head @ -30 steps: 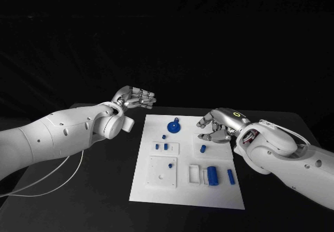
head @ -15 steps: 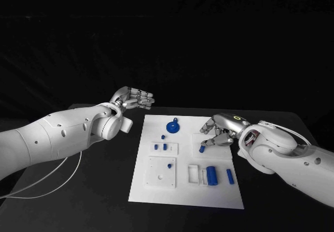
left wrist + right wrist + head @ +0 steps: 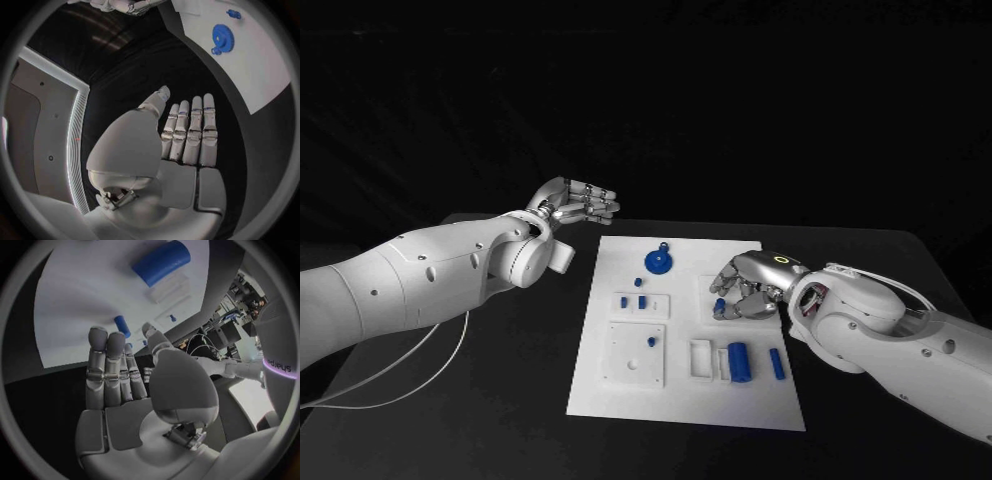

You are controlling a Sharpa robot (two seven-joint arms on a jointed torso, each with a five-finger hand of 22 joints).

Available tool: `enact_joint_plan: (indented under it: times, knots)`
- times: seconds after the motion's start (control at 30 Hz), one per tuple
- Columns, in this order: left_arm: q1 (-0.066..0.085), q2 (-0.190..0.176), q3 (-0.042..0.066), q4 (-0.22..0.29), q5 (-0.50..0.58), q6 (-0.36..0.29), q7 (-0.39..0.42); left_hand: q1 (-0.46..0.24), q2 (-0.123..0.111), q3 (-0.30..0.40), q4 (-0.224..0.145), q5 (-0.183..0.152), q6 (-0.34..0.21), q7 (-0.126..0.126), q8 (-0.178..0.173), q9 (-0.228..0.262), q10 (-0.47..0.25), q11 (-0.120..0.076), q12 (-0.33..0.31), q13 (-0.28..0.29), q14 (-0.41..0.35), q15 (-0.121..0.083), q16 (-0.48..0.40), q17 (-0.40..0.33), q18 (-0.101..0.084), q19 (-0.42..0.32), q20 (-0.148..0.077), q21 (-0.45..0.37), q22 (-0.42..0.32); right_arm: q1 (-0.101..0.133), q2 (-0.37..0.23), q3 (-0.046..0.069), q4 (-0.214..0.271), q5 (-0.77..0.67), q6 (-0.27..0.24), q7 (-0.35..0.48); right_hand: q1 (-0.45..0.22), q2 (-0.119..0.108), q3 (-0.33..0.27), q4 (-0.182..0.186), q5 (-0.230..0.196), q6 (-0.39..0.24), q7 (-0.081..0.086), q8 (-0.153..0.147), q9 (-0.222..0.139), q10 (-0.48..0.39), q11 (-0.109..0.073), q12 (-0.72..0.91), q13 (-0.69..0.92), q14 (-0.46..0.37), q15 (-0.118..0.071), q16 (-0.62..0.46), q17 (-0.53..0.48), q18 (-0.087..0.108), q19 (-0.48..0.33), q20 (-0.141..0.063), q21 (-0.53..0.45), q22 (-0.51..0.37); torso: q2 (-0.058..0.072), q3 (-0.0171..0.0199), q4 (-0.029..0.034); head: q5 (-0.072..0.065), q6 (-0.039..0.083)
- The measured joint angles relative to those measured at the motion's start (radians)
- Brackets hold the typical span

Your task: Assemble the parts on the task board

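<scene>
The right hand (image 3: 751, 288) hovers over the right side of the task board (image 3: 687, 405), its fingers (image 3: 107, 360) straight, close together and holding nothing, their tips just beside a small blue peg (image 3: 122, 326). At ten o'clock from the board, the left hand (image 3: 578, 203) hangs above the bench (image 3: 516, 400), fingers (image 3: 190, 131) likewise extended and empty. A blue gear (image 3: 661, 262) lies at the board's twelve o'clock; a blue cylinder (image 3: 738, 361) sits toward five o'clock.
</scene>
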Motion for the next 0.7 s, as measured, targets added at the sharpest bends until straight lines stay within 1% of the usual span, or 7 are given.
enact_joint_plan:
  times: [0.07, 0.1, 0.17, 0.23, 0.33, 0.5, 0.7]
  knots:
    - [0.000, 0.000, 0.000, 0.000, 0.000, 0.000, 0.000, 0.000, 0.000, 0.000, 0.000, 0.000, 0.000, 0.000, 0.000, 0.000, 0.000, 0.000, 0.000, 0.000, 0.000, 0.000, 0.000, 0.000, 0.000, 0.000, 0.000, 0.000, 0.000, -0.004, 0.003, -0.002, -0.001, -0.012, 0.001, -0.004, 0.001, 0.008, 0.056, -0.013, -0.054, 0.008, 0.004, 0.000, 0.000, 0.007, 0.001, 0.000, 0.000, 0.003, -0.003, 0.000, 0.000, 0.000, 0.000, 0.000, 0.009, 0.000, 0.000, 0.0001, -0.0001, -0.001, 0.001]
    - [0.000, 0.000, 0.000, 0.000, 0.000, 0.000, 0.000, 0.000, 0.000, 0.000, 0.000, 0.000, 0.000, 0.000, 0.000, 0.000, 0.000, 0.000, 0.000, 0.000, 0.000, 0.000, 0.000, 0.000, 0.000, 0.000, 0.000, 0.000, 0.000, -0.006, 0.005, -0.002, -0.002, -0.017, 0.001, -0.006, -0.011, 0.000, 0.096, -0.020, -0.066, 0.013, 0.002, 0.000, 0.000, 0.010, 0.001, 0.000, 0.000, 0.003, -0.003, 0.000, 0.000, -0.001, 0.000, 0.000, 0.010, 0.000, 0.000, 0.0001, -0.0001, -0.001, 0.002]
    - [0.000, 0.000, 0.000, 0.000, 0.000, 0.001, 0.000, 0.000, 0.000, 0.000, 0.000, 0.000, 0.000, 0.000, 0.000, 0.000, 0.000, 0.000, 0.000, 0.000, 0.000, 0.000, 0.000, 0.000, 0.000, 0.000, 0.000, 0.000, 0.000, -0.010, 0.008, -0.004, -0.003, -0.029, -0.001, -0.011, -0.022, -0.004, 0.180, -0.033, -0.107, 0.020, 0.009, 0.000, 0.000, 0.013, -0.003, 0.000, 0.000, 0.006, -0.006, 0.000, 0.000, -0.003, -0.004, -0.004, 0.018, 0.000, 0.000, 0.0002, -0.0001, -0.002, 0.002]
    - [0.000, 0.000, 0.000, 0.000, 0.000, 0.001, 0.000, 0.000, 0.000, 0.000, 0.000, 0.000, 0.000, 0.000, 0.000, 0.000, 0.000, 0.000, 0.000, 0.000, 0.000, 0.000, 0.000, 0.000, 0.000, 0.000, 0.000, 0.000, 0.000, -0.013, 0.012, -0.005, -0.005, -0.042, -0.004, -0.016, -0.041, -0.024, 0.250, -0.038, -0.116, 0.028, 0.004, 0.000, 0.000, 0.021, -0.003, 0.000, 0.000, 0.007, -0.007, 0.000, 0.000, -0.006, -0.004, -0.004, 0.026, 0.000, 0.000, 0.0002, -0.0001, -0.002, 0.002]
    - [0.000, 0.000, 0.000, 0.000, 0.000, 0.001, 0.000, 0.000, 0.000, 0.000, 0.000, 0.000, 0.000, 0.000, 0.000, 0.000, 0.000, 0.000, 0.000, 0.000, 0.000, 0.000, 0.000, 0.000, 0.000, 0.000, 0.000, 0.000, 0.000, -0.016, 0.016, -0.005, -0.007, -0.057, -0.009, -0.023, -0.044, -0.027, 0.316, -0.043, -0.137, 0.041, 0.009, 0.000, 0.000, 0.033, -0.008, 0.000, 0.000, 0.009, -0.009, 0.000, 0.001, -0.007, -0.002, -0.006, 0.037, 0.000, 0.000, 0.0007, -0.0001, -0.001, 0.001]
    - [0.000, -0.001, 0.000, -0.001, 0.000, 0.001, 0.000, 0.000, 0.000, 0.000, 0.000, 0.000, 0.000, 0.000, 0.000, 0.000, 0.000, 0.000, 0.000, 0.000, 0.000, 0.000, 0.000, 0.000, 0.000, 0.000, 0.000, 0.000, 0.000, -0.020, 0.019, -0.007, -0.010, -0.077, -0.018, -0.032, -0.051, -0.034, 0.391, -0.047, -0.156, 0.062, 0.007, 0.000, 0.000, 0.045, -0.011, 0.000, 0.000, 0.011, -0.010, 0.000, 0.005, -0.010, -0.004, -0.011, 0.055, 0.000, 0.000, 0.0006, -0.0001, -0.001, -0.001]
    - [0.000, -0.001, 0.000, -0.001, 0.000, 0.002, 0.000, 0.000, 0.000, 0.000, 0.000, 0.000, 0.000, 0.000, 0.000, 0.000, 0.000, 0.000, 0.000, 0.000, 0.000, 0.000, 0.000, 0.000, 0.000, 0.000, 0.000, 0.000, 0.000, -0.022, 0.023, -0.008, -0.013, -0.092, -0.025, -0.039, -0.051, -0.034, 0.440, -0.049, -0.182, 0.086, 0.007, 0.000, 0.000, 0.065, -0.015, 0.000, 0.000, 0.014, -0.014, 0.000, 0.009, -0.016, -0.002, -0.013, 0.067, 0.000, 0.000, 0.0002, 0.0000, -0.003, -0.003]
